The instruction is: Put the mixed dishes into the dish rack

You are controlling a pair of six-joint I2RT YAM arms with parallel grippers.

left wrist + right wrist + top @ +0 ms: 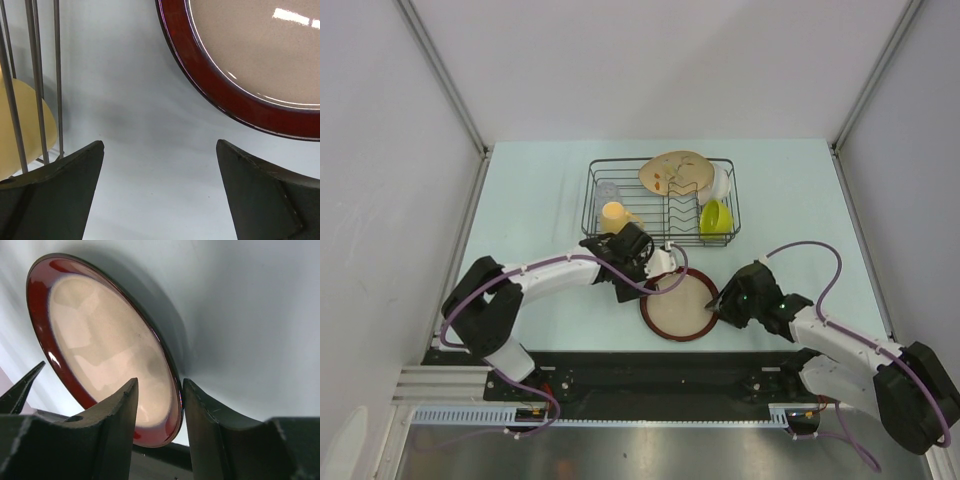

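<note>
The dark-rimmed tan plate point(678, 305) point(100, 340) rests near the table's front edge, its right side a little raised. My right gripper point(718, 303) point(160, 381) is part open around that plate's right rim, one finger over its face and the other against its outer edge. My left gripper point(655, 262) point(160, 145) stands open over bare table between the plate's left rim point(240, 100) and the dish rack point(595, 190) point(35, 75). In the rack are the yellow-orange mug point(615, 214) point(20, 125), the clear glass point(609, 190), the leaf-pattern plate point(675, 172), the white bowl point(720, 183) and the lime-green bowl point(716, 218).
The rack's front wire wall stands just left of my left fingers. White walls close in the table on the left, right and back. A black rail point(650, 365) runs along the near edge just below the plate.
</note>
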